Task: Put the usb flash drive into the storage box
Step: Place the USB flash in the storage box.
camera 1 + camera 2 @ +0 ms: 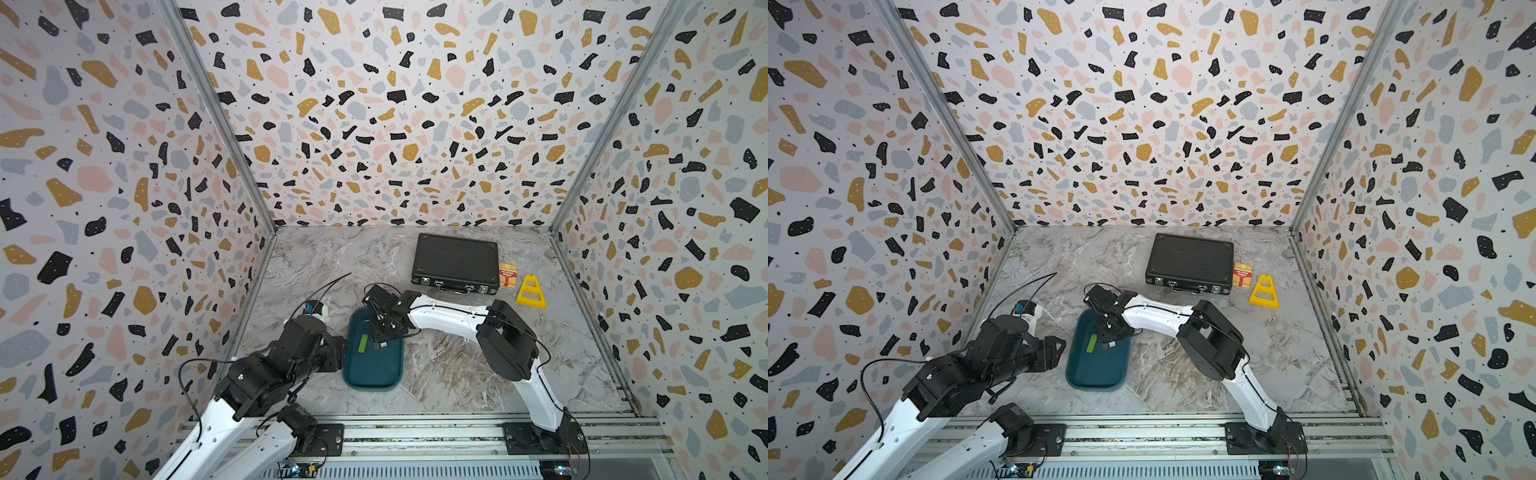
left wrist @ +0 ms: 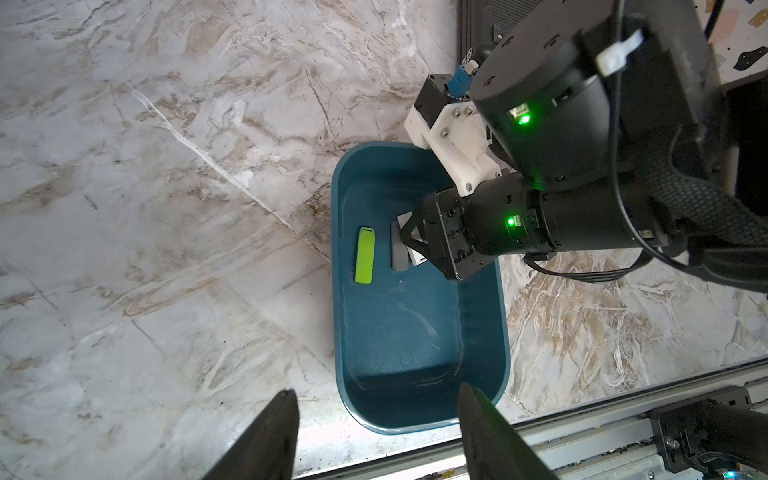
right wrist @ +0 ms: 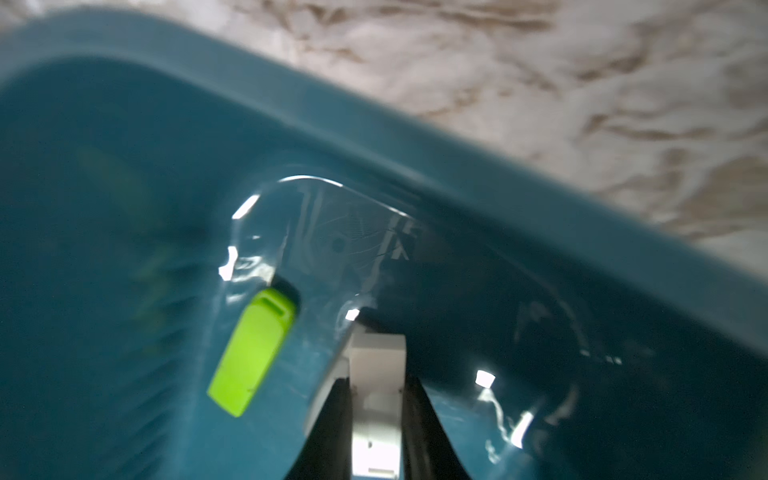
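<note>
Now inside the storage box (image 2: 395, 332), the right hand (image 3: 377, 399) pinches the white usb flash drive (image 3: 376, 349), roughly parallel beside the green drive (image 2: 365, 255).

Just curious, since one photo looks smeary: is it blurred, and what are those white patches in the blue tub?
Right wrist view: yes, blurred; the patches are light glare on the glossy dark teal plastic storage box. Left wrist view: sharp, the lime-green flash drive crisp. Both top views: wide-angle, speckled walls splaying outward.
</note>
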### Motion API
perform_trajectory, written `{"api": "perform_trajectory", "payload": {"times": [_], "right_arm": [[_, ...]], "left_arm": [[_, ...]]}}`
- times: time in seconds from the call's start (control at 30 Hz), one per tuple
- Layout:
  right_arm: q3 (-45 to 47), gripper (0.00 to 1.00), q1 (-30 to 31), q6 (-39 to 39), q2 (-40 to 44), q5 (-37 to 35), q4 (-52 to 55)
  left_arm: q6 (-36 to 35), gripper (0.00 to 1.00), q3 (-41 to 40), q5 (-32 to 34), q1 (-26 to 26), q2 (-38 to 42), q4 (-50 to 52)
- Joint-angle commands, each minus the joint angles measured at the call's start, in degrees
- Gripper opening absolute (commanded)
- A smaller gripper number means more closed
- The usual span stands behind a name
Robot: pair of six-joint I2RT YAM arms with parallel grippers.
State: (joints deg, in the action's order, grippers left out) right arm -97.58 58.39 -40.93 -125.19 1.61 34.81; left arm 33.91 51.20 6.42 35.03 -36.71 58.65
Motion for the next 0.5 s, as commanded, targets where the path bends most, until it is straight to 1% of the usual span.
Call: {"api": "perform_trajectory", "payload": {"times": [0.0, 0.07, 0.17, 0.23, 0.3, 0.37, 0.47], "right_arm": [[-1.58, 0.24, 0.06, 0.21, 3.22, -4.02, 3.83], [-1.56, 0.27, 0.08, 0.41, 3.03, -2.63, 3.17], [-1.74, 0.39, 0.06, 1.22, 4.16, 0.18, 2.20], [-1.73, 0.45, 0.06, 1.74, 6.22, 0.25, 2.60], [-1.74, 0.47, 0.06, 2.38, 8.77, -0.43, 3.52], [-1.59, 0.47, -0.12, 3.52, 12.21, -1.10, 4.88], [1.18, 0.47, -0.99, 5.42, 19.06, -3.93, 5.65]], "left_arm": [[0.27, 0.65, -0.66, -0.10, -0.21, -0.20, -1.69], [0.26, 0.65, -0.61, -0.12, -0.22, -0.55, -1.62], [0.28, 0.65, -0.64, -0.15, -0.21, -0.78, -1.61], [0.32, 0.66, -0.59, -0.11, -0.22, -0.75, -1.61], [0.28, 0.66, -0.60, -0.06, -0.22, -0.78, -1.62], [0.28, 0.66, -0.57, 0.12, -0.22, -0.90, -1.68], [-0.11, 0.66, -0.36, -0.57, -0.22, -1.75, -1.90]]}}
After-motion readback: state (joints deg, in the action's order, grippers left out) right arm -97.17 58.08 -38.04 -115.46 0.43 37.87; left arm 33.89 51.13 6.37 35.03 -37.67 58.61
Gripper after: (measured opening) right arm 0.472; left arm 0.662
